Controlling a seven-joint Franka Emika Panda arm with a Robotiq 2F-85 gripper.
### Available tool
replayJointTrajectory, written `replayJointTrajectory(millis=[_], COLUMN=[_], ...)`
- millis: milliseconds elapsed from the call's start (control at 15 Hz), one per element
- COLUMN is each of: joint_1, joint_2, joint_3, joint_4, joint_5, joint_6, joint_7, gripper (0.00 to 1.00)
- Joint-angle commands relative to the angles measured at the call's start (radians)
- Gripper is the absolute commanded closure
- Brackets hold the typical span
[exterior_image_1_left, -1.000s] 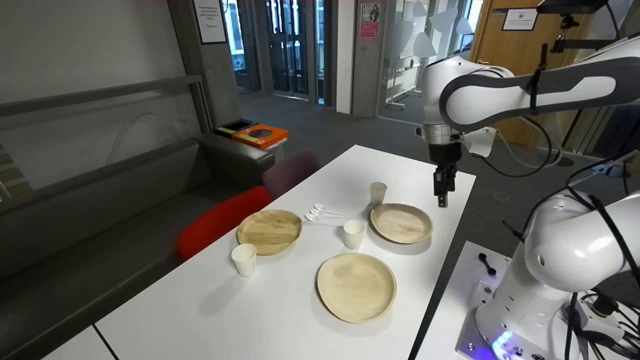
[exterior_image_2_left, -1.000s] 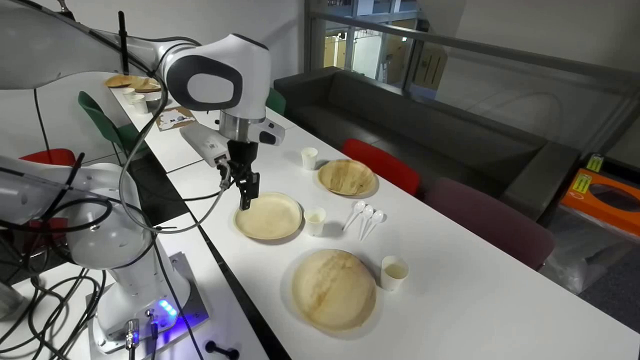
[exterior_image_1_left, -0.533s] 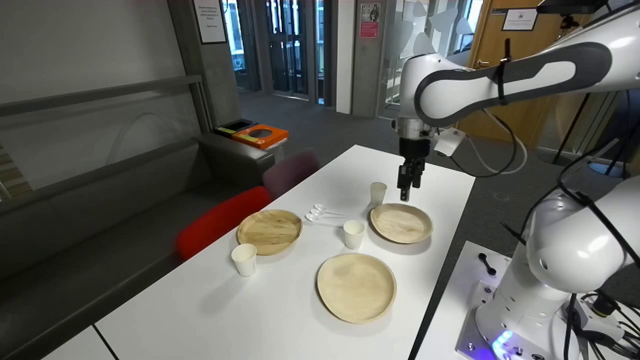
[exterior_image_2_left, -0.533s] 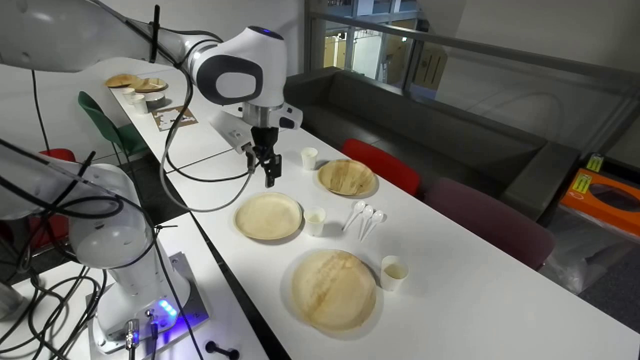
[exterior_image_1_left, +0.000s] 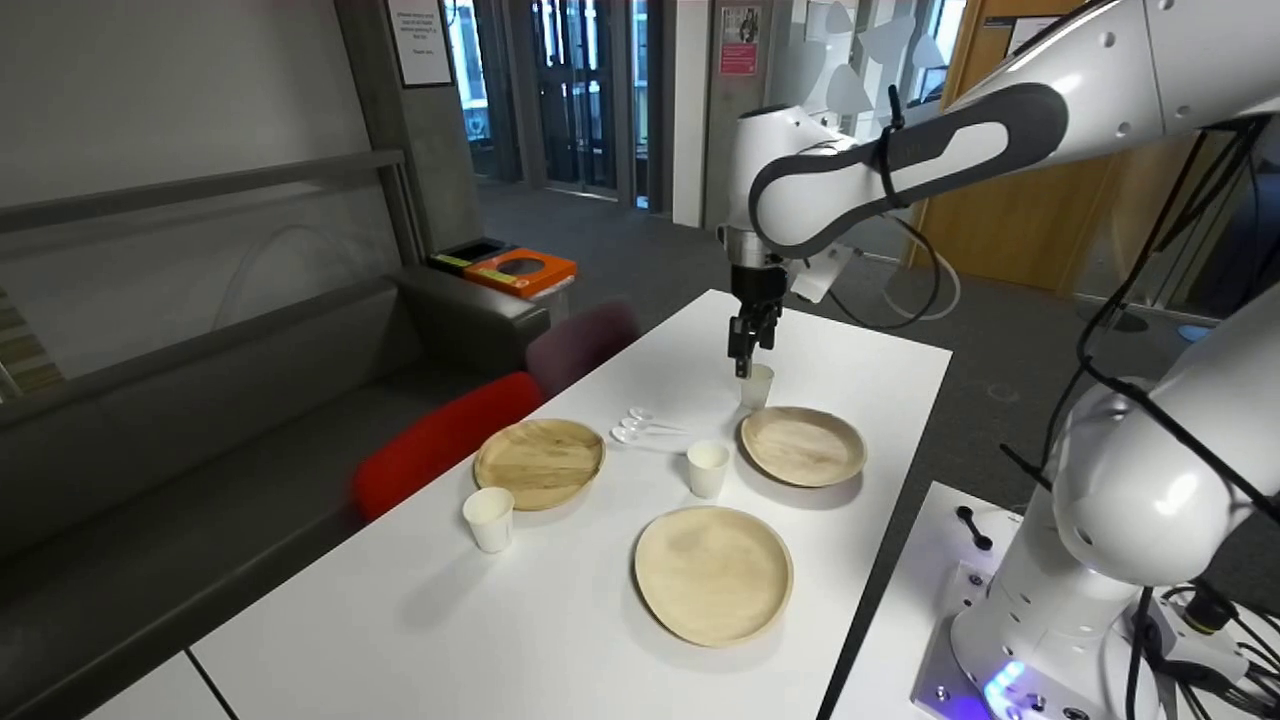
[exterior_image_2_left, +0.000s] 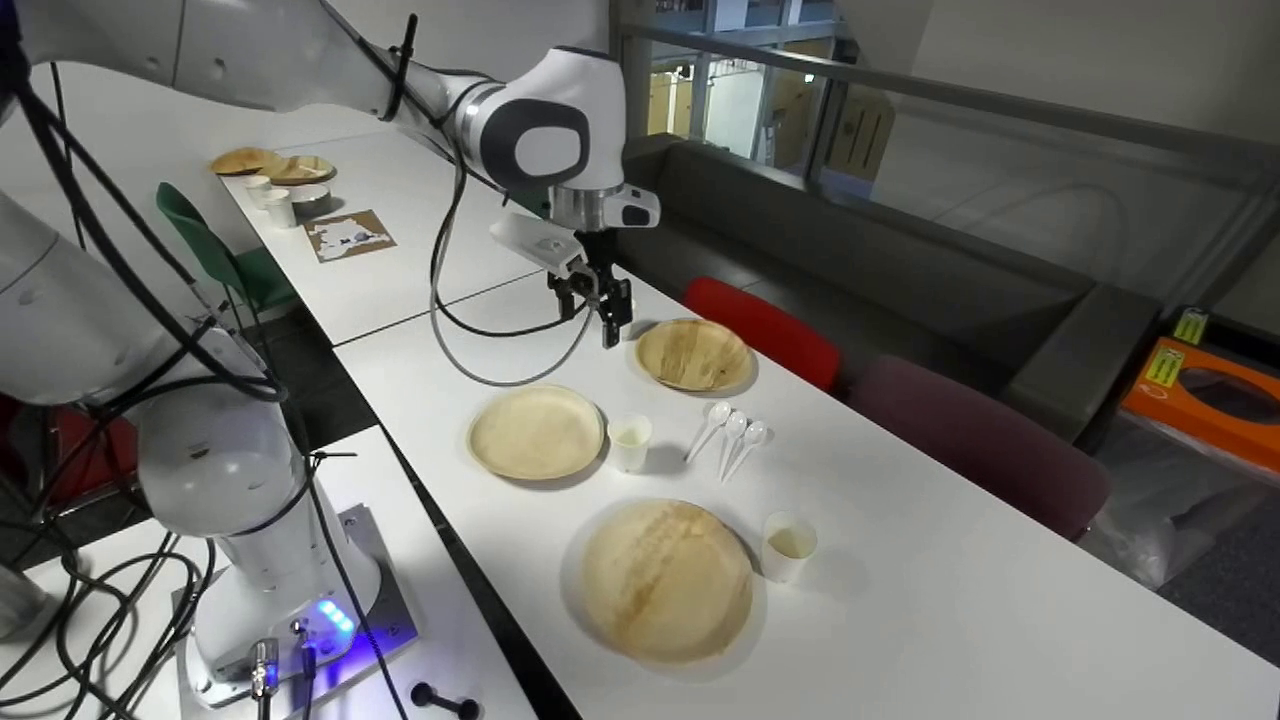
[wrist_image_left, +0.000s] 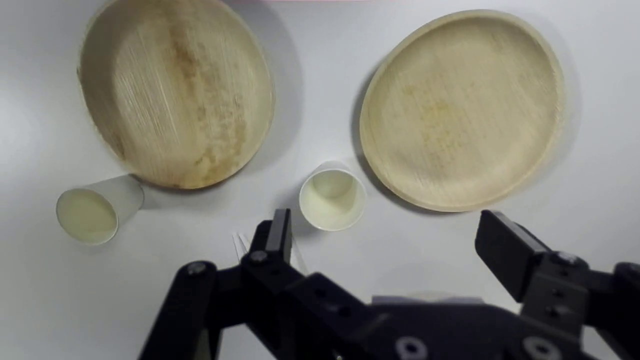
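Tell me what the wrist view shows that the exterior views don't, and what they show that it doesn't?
Only the wrist view: round bolt heads on the fingers of the open gripper, close up from above.

Only the exterior views: the white arm, the sofa, a purple chair, an orange bin top, the spoon bowls and further cups.

Both share: the gripper itself, the white table, a brown-stained plate, a plainer plate, two cups and parts of the spoon handles.
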Motion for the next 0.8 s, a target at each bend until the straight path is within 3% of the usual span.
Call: replayJointTrajectory(millis=[0, 533, 733], joint_1=[0.000, 0.001, -0.004], joint_2=[0.025, 0.037, 0.079], joint_3=[0.000, 0.003, -0.003], joint_4=[0.024, 0.031, 0.106], joint_5=[-0.015, -0.021, -0.005], joint_6=[-0.002, 0.006, -0.003], joint_7=[-0.016, -0.021, -0.004], gripper=[0.00, 0.00, 0.00])
